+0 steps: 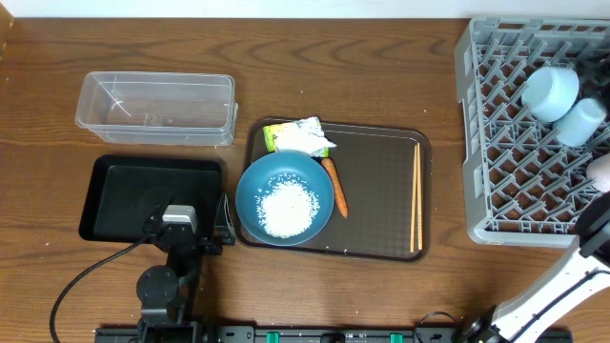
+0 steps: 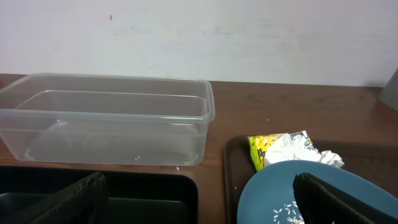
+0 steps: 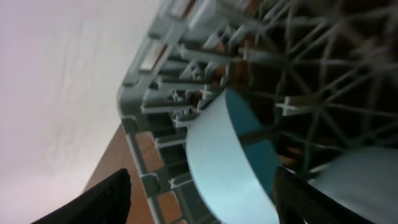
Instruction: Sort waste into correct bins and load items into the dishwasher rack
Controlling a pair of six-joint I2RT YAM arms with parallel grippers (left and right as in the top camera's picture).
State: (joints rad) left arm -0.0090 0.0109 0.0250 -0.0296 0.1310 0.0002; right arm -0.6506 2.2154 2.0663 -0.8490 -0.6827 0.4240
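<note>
Well, my right tool (image 3: 202, 180) hangs at the dishwasher rack (image 1: 481, 143) on the counter's right edge, jaws spread and gripping nothing. The light-blue cup-like bowl (image 1: 553, 90) lies in the rack beside the white cup (image 1: 579, 122). My left tool (image 2: 199, 186) gapes wide, empty, above where the black tray (image 1: 114, 195) meets the blue bowl (image 1: 257, 186) of rice (image 1: 286, 210).

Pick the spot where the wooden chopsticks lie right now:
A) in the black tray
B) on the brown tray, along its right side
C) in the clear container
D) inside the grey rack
B: in the overhead view the chopsticks lie side by side on the brown tray, close to its right rim.
</note>
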